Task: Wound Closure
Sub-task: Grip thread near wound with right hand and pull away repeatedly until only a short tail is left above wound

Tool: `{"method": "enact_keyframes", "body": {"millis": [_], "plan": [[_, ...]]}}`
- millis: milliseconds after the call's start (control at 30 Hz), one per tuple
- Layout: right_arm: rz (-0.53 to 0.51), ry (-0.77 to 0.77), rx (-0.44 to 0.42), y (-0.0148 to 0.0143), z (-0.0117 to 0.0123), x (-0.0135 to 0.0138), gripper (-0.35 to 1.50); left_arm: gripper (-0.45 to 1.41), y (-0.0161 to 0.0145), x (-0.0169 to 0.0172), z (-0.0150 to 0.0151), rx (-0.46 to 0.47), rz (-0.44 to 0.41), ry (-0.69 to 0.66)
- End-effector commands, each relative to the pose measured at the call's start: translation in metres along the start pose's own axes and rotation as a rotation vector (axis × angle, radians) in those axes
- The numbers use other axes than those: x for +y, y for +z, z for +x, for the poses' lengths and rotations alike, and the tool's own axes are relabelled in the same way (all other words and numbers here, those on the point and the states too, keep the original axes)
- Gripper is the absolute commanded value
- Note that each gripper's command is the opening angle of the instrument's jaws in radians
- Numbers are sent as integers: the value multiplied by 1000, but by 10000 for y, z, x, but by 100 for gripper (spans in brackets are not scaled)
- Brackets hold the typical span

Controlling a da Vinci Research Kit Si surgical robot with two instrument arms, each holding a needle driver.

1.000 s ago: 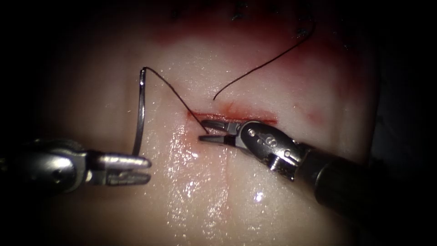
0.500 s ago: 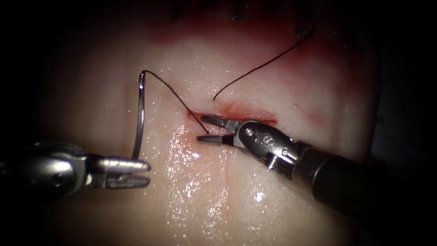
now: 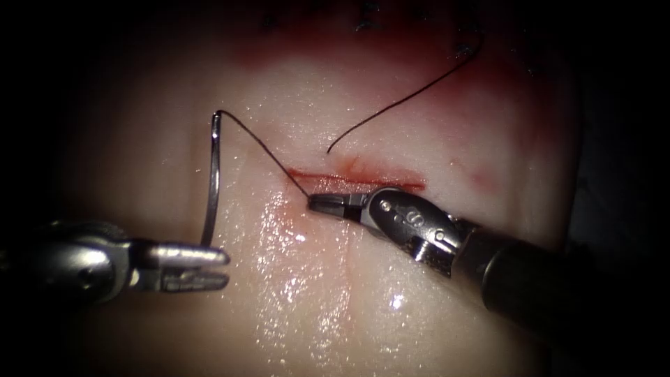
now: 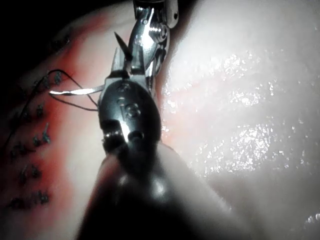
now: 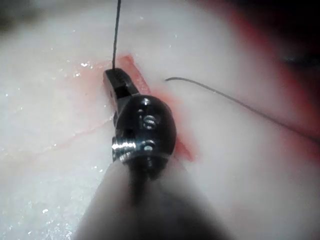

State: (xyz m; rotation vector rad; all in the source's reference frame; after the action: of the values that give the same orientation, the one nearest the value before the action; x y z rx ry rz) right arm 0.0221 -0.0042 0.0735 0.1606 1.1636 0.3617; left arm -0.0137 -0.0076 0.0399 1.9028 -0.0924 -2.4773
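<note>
The cut (image 3: pixel 370 180) runs across the pale tissue (image 3: pixel 314 307). My left tool (image 3: pixel 227 268) holds the curved needle (image 3: pixel 215 181) at its lower end. The needle stands free of the tissue, left of the cut's left end. Dark thread (image 3: pixel 265 150) runs from the needle's upper end down to the left end of the cut, where my right tool (image 3: pixel 312 203) is shut on it. In the right wrist view the right tool's jaws (image 5: pixel 111 79) pinch the thread (image 5: pixel 116 35) beside the cut (image 5: pixel 131 67). The needle (image 4: pixel 75 92) shows silvery in the left wrist view.
A loose thread tail (image 3: pixel 398 105) starts just above the cut and trails to the far right; it also appears as a thread tail (image 5: pixel 225 97) in the right wrist view. Red fluid (image 3: pixel 488 84) stains the far tissue, with small dark marks (image 3: pixel 363 24) along it.
The right tool's jaws, open around the thread a second ago, have closed on it. The left tool with the needle has drifted slightly down.
</note>
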Motion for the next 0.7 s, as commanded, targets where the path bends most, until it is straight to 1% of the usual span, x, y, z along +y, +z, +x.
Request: {"method": "enact_keyframes", "body": {"millis": [33, 233, 433, 467, 500, 700], "plan": [[9, -2, 4, 3, -1, -11, -35, -35, 7, -2, -5, 2, 1, 5], [30, -6, 6, -11, 13, -58, -35, -35, 14, 16, -19, 4, 16, 11], [47, -13, 14, -21, 26, -101, -35, -35, 29, 51, -34, 2, 29, 15], [61, -22, 19, -22, 29, -119, -35, -35, 32, 63, -36, -2, 34, 20], [61, -22, 19, -22, 29, -119, -35, -35, 32, 63, -36, -2, 34, 20], [95, -43, 24, -23, 41, -171, -35, -35, 34, 88, -32, -6, 47, 35]]}}
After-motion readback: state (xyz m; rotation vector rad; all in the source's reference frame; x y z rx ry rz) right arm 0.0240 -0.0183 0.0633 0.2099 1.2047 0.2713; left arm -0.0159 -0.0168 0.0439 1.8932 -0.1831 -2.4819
